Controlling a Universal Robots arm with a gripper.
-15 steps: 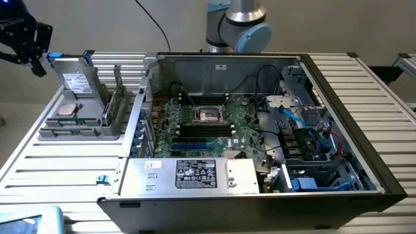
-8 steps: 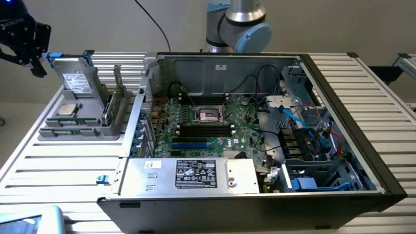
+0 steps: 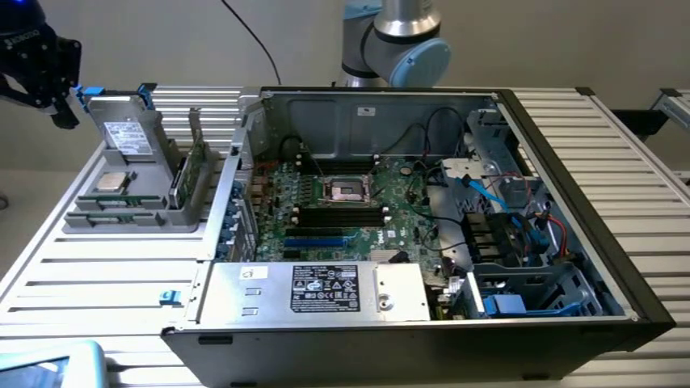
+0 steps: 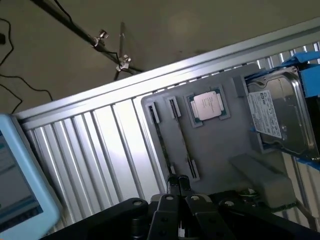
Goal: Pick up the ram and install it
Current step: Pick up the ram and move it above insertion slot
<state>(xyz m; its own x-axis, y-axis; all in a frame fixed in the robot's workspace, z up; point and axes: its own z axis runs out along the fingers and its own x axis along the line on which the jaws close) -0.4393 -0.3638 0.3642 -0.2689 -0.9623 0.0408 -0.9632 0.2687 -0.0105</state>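
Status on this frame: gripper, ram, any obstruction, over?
Gripper shut, empty, hovering off the grey holder. Ram standing on edge in holder beside the open case, untouched. Nothing seen between gripper and ram.

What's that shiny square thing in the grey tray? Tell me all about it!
It is the processor chip, a flat square with a silvery metal top and a thin green rim. It lies face up in a square pocket of the grey holder, between the narrow slots and the boxy drive. Only the holder touches it.
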